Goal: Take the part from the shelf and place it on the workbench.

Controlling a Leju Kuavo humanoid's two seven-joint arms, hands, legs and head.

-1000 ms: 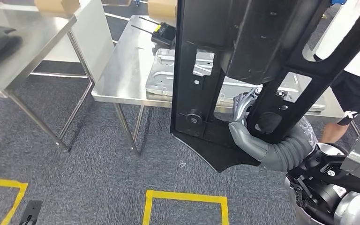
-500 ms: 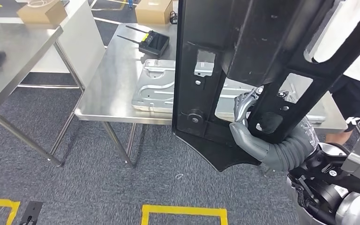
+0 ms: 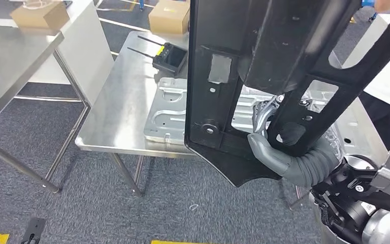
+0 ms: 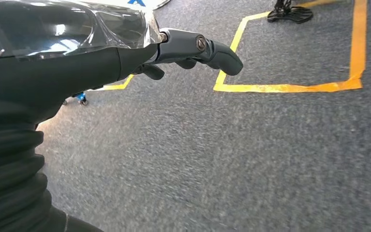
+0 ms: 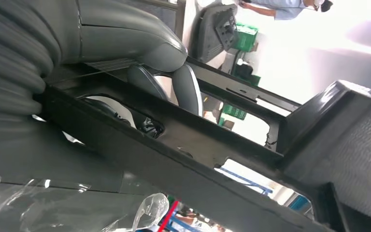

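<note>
The right hand grips the large black plastic frame part, holding it upright in front of the stainless steel table; a grey stamped metal panel lies on that table. The left hand holds nothing, fingers loosely apart above grey carpet.

Radio and metal plate on steel table, cardboard box behind, yellow floor tape.

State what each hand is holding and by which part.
The right hand grips the black part by a slanted bar at its lower end. The left hand holds nothing.
</note>
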